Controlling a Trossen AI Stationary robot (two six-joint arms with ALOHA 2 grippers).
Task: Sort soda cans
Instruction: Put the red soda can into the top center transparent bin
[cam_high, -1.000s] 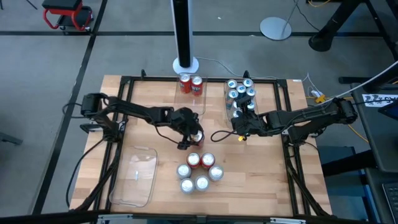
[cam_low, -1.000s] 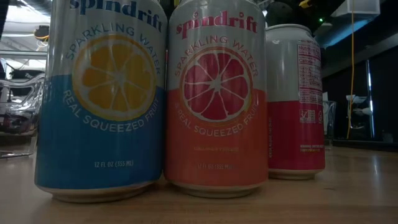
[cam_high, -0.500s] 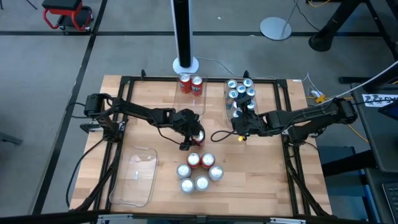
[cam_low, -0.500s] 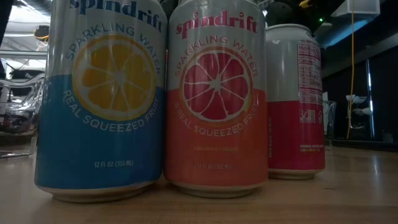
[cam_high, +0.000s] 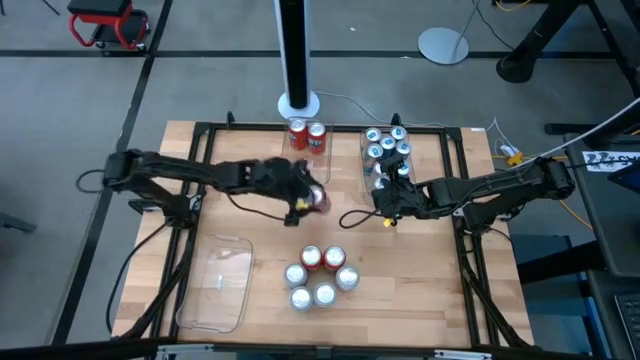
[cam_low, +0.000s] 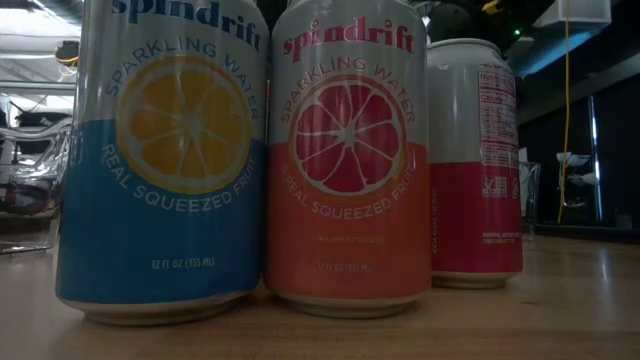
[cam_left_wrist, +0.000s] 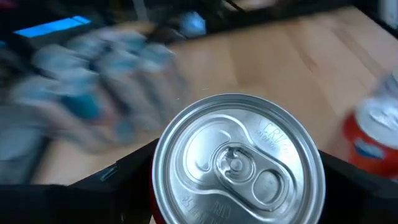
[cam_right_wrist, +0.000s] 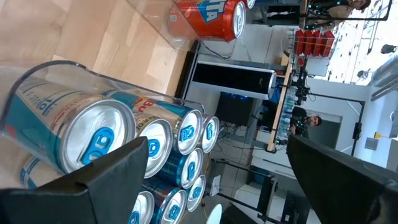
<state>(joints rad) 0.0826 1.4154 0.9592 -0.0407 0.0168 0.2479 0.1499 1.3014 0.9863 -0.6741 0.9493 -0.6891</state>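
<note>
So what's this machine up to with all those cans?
It is sorting soda cans. The left gripper holds a red can with a silver top above the middle of the wooden table. The right gripper waits open beside a clear plastic tray of blue cans. Two red cans stand in another clear tray, and six cans remain loose near the front.

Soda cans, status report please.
Left gripper fingers closed on red aluminium soda can. Right gripper open beside blue cans' clear plastic tray. Nothing blocking.
</note>
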